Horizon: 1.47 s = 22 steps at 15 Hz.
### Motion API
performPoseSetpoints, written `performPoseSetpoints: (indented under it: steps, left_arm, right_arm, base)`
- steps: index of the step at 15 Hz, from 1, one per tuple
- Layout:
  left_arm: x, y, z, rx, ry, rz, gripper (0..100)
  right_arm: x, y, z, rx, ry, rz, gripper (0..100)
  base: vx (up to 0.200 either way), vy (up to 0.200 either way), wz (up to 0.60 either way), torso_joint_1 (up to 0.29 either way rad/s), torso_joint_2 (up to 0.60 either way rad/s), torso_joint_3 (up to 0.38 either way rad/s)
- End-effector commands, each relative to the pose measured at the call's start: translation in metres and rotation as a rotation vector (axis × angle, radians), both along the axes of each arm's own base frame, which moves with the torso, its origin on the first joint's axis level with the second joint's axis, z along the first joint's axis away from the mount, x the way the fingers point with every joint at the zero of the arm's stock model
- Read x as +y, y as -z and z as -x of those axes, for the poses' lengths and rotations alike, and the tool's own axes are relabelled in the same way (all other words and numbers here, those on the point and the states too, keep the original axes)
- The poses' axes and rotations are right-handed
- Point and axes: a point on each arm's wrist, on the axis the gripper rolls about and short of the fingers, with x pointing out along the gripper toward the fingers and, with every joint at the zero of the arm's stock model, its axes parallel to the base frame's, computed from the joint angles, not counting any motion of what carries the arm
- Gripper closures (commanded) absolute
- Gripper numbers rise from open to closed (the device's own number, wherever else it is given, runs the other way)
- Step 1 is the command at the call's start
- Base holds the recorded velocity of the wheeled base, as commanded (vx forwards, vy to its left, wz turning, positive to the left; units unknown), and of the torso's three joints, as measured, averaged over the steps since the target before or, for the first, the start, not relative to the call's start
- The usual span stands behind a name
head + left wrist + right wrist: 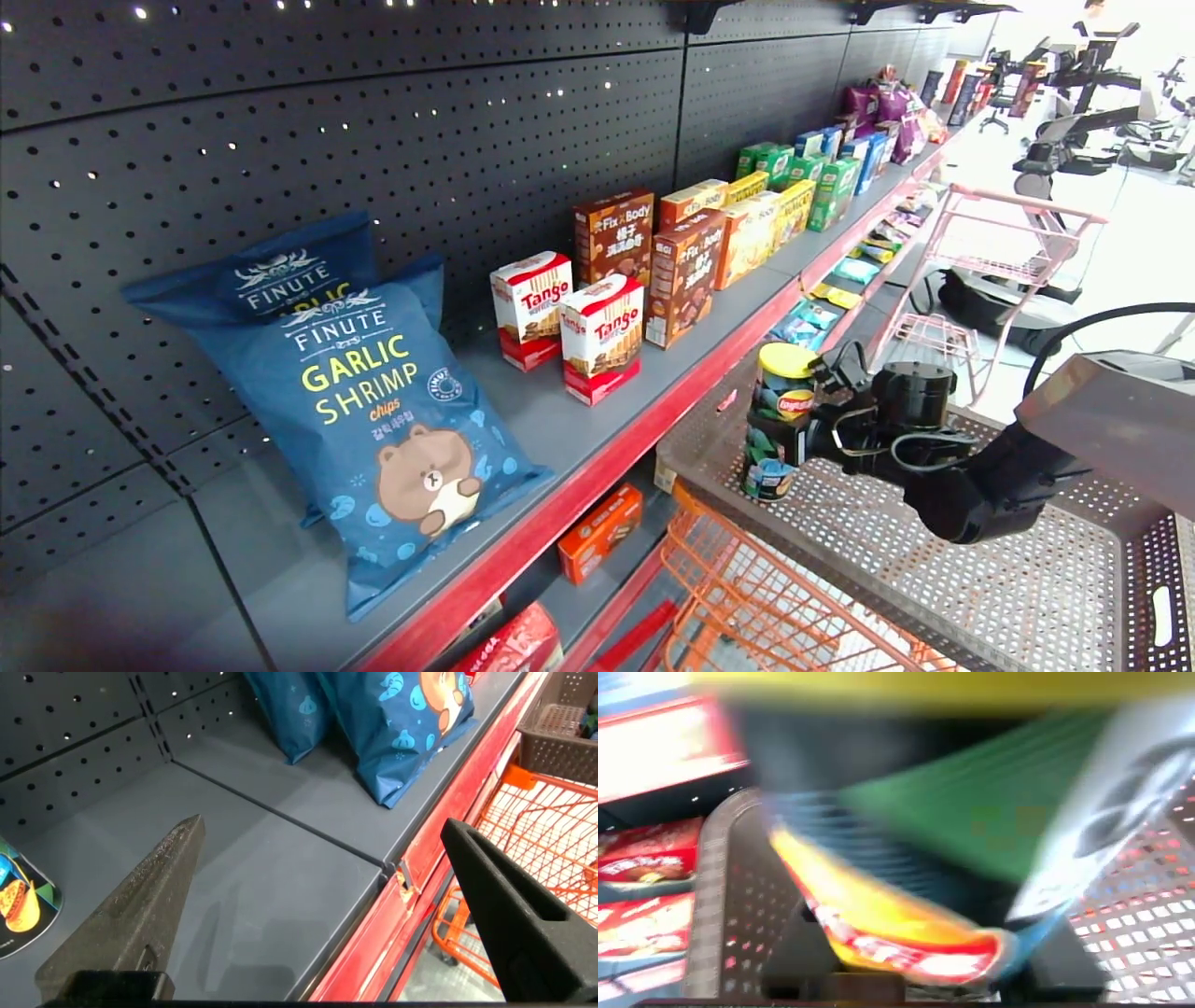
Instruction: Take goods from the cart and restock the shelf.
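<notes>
Cart basket — can in right jaws

Overall light: the aisle is sitting under bright, even overhead light.
Back panel: pinpoints of light are shining through the holes of the pegboard, strongest along the top.
Far end: the floor is washing out to near white.
Glare: a soft sheen is running across the chip bag.
Shadows: faint, soft-edged ones are lying on the shelf.
Edges: straight lines in the head view are bowing toward the corners.
Blur: in the right wrist view the can is smearing into yellow, green and red streaks.
</notes>
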Motion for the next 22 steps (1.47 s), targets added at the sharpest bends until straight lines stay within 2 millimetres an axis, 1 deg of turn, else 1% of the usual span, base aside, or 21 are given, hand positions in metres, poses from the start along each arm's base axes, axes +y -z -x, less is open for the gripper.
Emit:
performPoseSetpoints:
  steps: [1, 2, 3, 4, 5, 6, 7, 8, 9, 10, 11, 12, 13, 14, 15, 16, 17, 18, 19, 20, 22]
  left_arm:
    - [0.0, 0.0, 0.0, 0.001, 0.0, 0.0, 0]
    - [0.0, 0.0, 0.0, 0.001, 0.0, 0.001, 0]
    - [0.0, 0.0, 0.0, 0.001, 0.0, 0.0, 0]
    - [0.0, 0.0, 0.0, 0.001, 0.0, 0.001, 0]
    - [0.0, 0.0, 0.0, 0.001, 0.0, 0.0, 0]
    - [0.0, 0.0, 0.0, 0.001, 0.0, 0.0, 0]
    - [0.0, 0.0, 0.0, 0.001, 0.0, 0.0, 0]
    - [0.0, 0.0, 0.0, 0.001, 0.0, 0.0, 0]
    - [0.0, 0.0, 0.0, 0.001, 0.0, 0.0, 0]
    - [0.0, 0.0, 0.0, 0.001, 0.0, 0.001, 0]
    - [0.0, 0.0, 0.0, 0.0, 0.0, 0.0, 0]
    - [0.0, 0.0, 0.0, 0.001, 0.0, 0.0, 0]
    - [0.0, 0.0, 0.0, 0.0, 0.0, 0.0, 0]
    - [0.0, 0.0, 0.0, 0.001, 0.0, 0.001, 0]
    - [0.0, 0.0, 0.0, 0.001, 0.0, 0.0, 0]
    - [0.0, 0.0, 0.0, 0.001, 0.0, 0.0, 0]
    - [0.0, 0.0, 0.0, 0.001, 0.0, 0.001, 0]
    - [0.0, 0.0, 0.0, 0.001, 0.0, 0.0, 0]
    - [0.0, 0.0, 0.0, 0.001, 0.0, 0.0, 0]
    - [0.0, 0.0, 0.0, 0.001, 0.0, 0.0, 0]
    - [0.0, 0.0, 0.0, 0.001, 0.0, 0.0, 0]
  right_arm:
    - [-0.001, -0.015, 0.006, -0.023, -0.008, -0.005, 100]
    - [-0.003, -0.039, 0.014, -0.049, -0.005, -0.011, 100]
    - [-0.005, -0.055, 0.019, -0.055, 0.004, -0.011, 100]
    - [-0.008, -0.076, 0.031, -0.043, 0.026, -0.006, 100]
    - [-0.014, -0.11, 0.064, -0.011, 0.078, -0.002, 100]
    - [-0.014, -0.112, 0.066, -0.011, 0.081, -0.002, 100]
    - [-0.015, -0.132, 0.119, -0.005, 0.154, -0.026, 100]
    - [-0.015, -0.135, 0.137, -0.008, 0.179, -0.029, 100]
    - [-0.022, -0.14, 0.189, -0.032, 0.227, -0.037, 100]
    - [-0.029, -0.138, 0.212, -0.046, 0.245, -0.04, 100]
    - [-0.043, -0.133, 0.245, -0.067, 0.296, -0.042, 100]
    - [-0.057, -0.127, 0.268, -0.087, 0.377, -0.041, 100]
    - [-0.066, -0.124, 0.283, -0.094, 0.454, -0.034, 100]
    - [-0.07, -0.123, 0.291, -0.095, 0.505, -0.028, 100]
    - [-0.081, -0.123, 0.304, -0.095, 0.616, -0.015, 100]
    - [-0.085, -0.123, 0.312, -0.103, 0.65, -0.017, 100]
    - [-0.09, -0.123, 0.331, -0.113, 0.677, -0.017, 100]
    - [-0.091, -0.121, 0.337, -0.107, 0.681, -0.014, 100]
    - [-0.093, -0.117, 0.361, -0.088, 0.672, 0.004, 100]
    - [-0.094, -0.116, 0.376, -0.088, 0.657, 0.023, 100]
    - [-0.095, -0.115, 0.393, -0.094, 0.64, 0.021, 100]
  base:
    - [0.0, 0.0, 0.0, 0.0, 0.0, 0.0]
    - [0.0, 0.0, 0.0, 0.0, 0.0, 0.0]
    - [0.0, 0.0, 0.0, 0.0, 0.0, 0.0]
    - [0.0, 0.0, 0.0, 0.0, 0.0, 0.0]
    - [0.0, 0.0, 0.0, 0.0, 0.0, 0.0]
    - [0.0, 0.0, 0.0, 0.0, 0.0, 0.0]
    - [0.0, 0.0, 0.0, 0.0, 0.0, 0.0]
    - [0.0, 0.0, 0.0, 0.0, 0.0, 0.0]
    - [0.0, 0.0, 0.0, 0.0, 0.0, 0.0]
    - [0.0, 0.0, 0.0, 0.0, 0.0, 0.0]
    - [0.0, 0.0, 0.0, 0.0, 0.0, 0.0]
    - [0.0, 0.0, 0.0, 0.0, 0.0, 0.0]
    - [0.0, 0.0, 0.0, 0.0, 0.0, 0.0]
    - [0.0, 0.0, 0.0, 0.0, 0.0, 0.0]
    - [0.0, 0.0, 0.0, 0.0, 0.0, 0.0]
    - [0.0, 0.0, 0.0, 0.0, 0.0, 0.0]
    - [0.0, 0.0, 0.0, 0.0, 0.0, 0.0]
    - [0.0, 0.0, 0.0, 0.0, 0.0, 0.0]
    - [0.0, 0.0, 0.0, 0.0, 0.0, 0.0]
    - [0.0, 0.0, 0.0, 0.0, 0.0, 0.0]
    - [0.0, 0.0, 0.6, 0.002, 0.0, 0.002]
